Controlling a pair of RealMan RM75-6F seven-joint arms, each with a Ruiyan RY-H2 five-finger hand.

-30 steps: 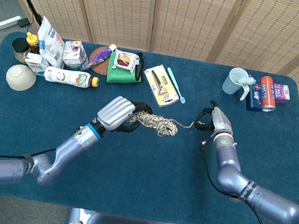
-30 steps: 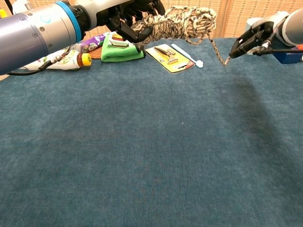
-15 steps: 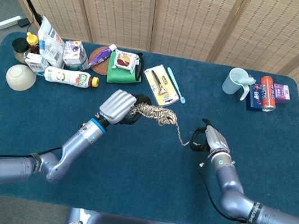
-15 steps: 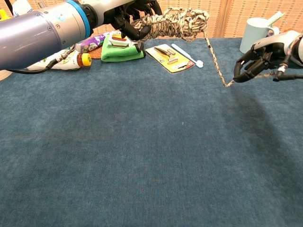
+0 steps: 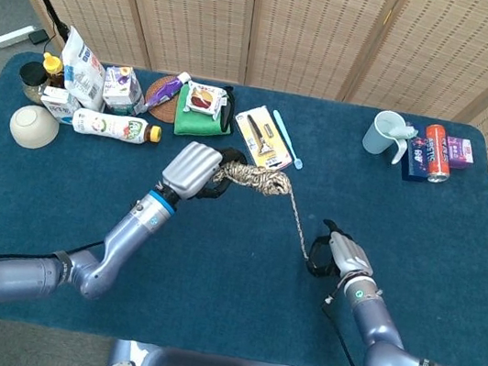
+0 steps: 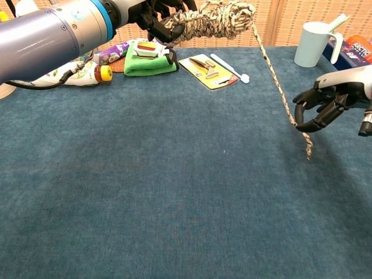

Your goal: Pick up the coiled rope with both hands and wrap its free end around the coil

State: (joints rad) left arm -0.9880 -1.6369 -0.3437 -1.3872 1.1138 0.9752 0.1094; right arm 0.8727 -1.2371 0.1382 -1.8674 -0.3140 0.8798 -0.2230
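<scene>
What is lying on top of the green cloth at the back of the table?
On the green cloth lies a small white packet with red print. Whether anything lies underneath the cloth cannot be seen.

On the table [image 5: 222, 319], a bowl [image 5: 33, 125], bottles [image 5: 115, 126] and packets [image 5: 81, 67] crowd the far left corner, with a folded cloth [image 5: 204, 112] and a carded tool pack [image 5: 263, 138] just right of them along the far edge. A mug [image 5: 385, 134], a can [image 5: 437, 151] and a small box [image 5: 459, 150] sit at the far right corner. Near the table's middle, the left hand [image 5: 192, 171] holds the coiled rope [image 5: 254, 180] above the surface, and the free end [image 5: 298, 220] runs toward the near edge to the right hand [image 5: 341, 254].
</scene>
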